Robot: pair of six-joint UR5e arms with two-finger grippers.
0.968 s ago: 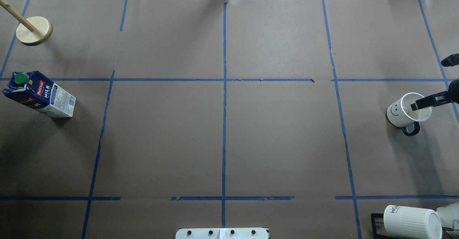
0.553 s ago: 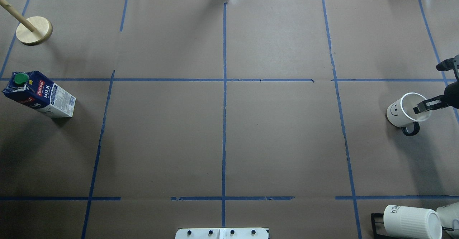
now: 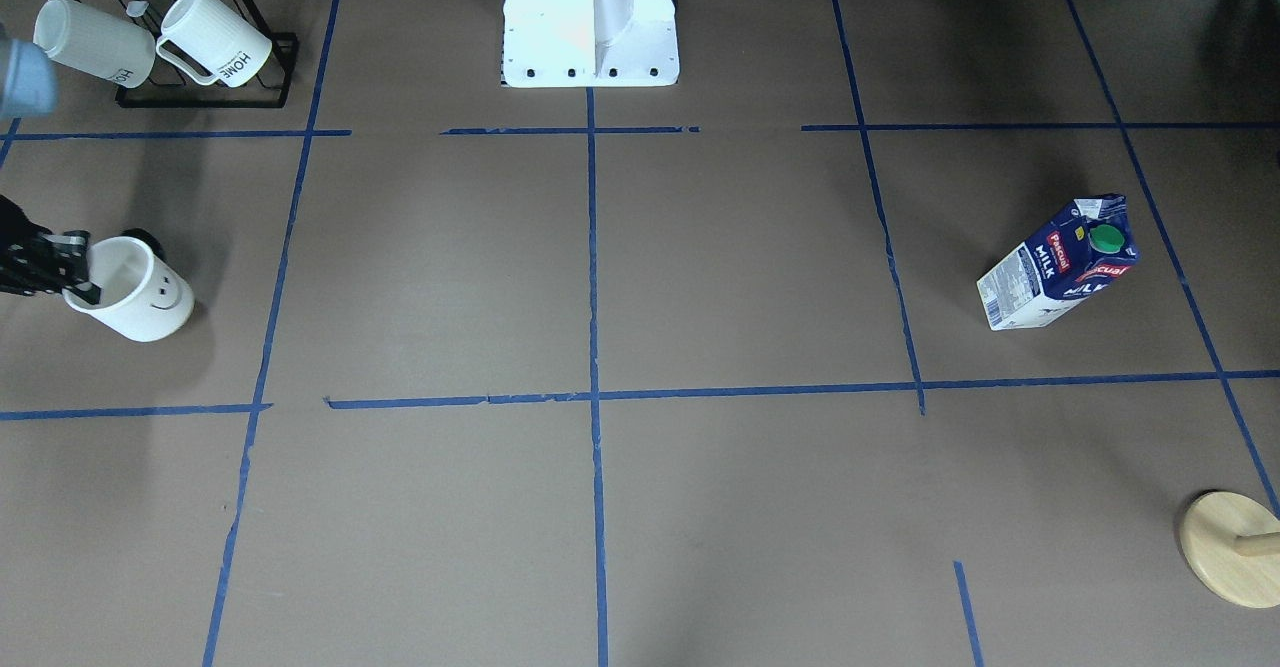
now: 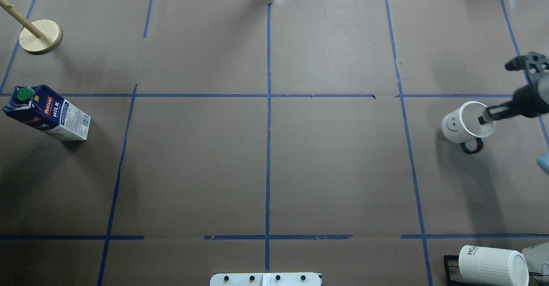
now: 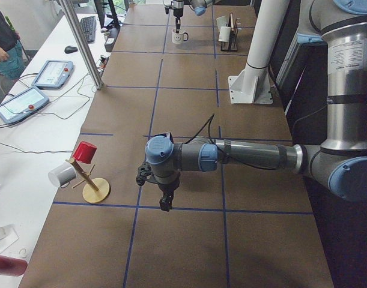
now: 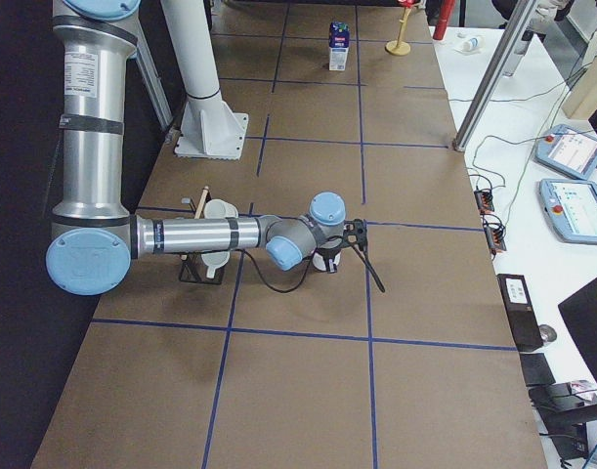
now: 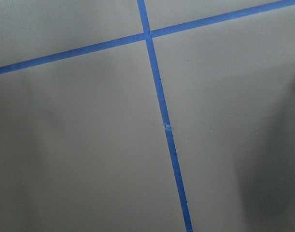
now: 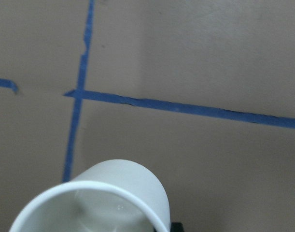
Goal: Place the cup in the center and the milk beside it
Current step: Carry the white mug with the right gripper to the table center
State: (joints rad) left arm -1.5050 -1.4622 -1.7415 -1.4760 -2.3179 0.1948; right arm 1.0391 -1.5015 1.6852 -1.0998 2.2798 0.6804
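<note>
The cup (image 4: 459,125), a white mug with a black smiley face and black handle, is at the table's right side, slightly tilted. My right gripper (image 4: 486,117) is shut on its rim, with one finger inside the mouth; it also shows in the front-facing view (image 3: 80,282) on the cup (image 3: 140,297). The right wrist view shows the cup's open mouth (image 8: 104,203) from above. The milk (image 4: 47,114) carton stands at the far left, untouched. The center (image 4: 268,166), where the blue tape lines cross, is bare paper. My left gripper (image 5: 164,203) hovers over the table; I cannot tell whether it is open.
A wooden peg stand (image 4: 40,36) is at the far left back corner. A black rack with ribbed "HOME" mugs (image 4: 493,265) sits at the near right corner. The robot's white base plate (image 4: 266,278) is at the near middle edge.
My right gripper has closed in on the cup's rim and moved left toward the middle, and the cup has shifted left with it. The milk has not moved.
</note>
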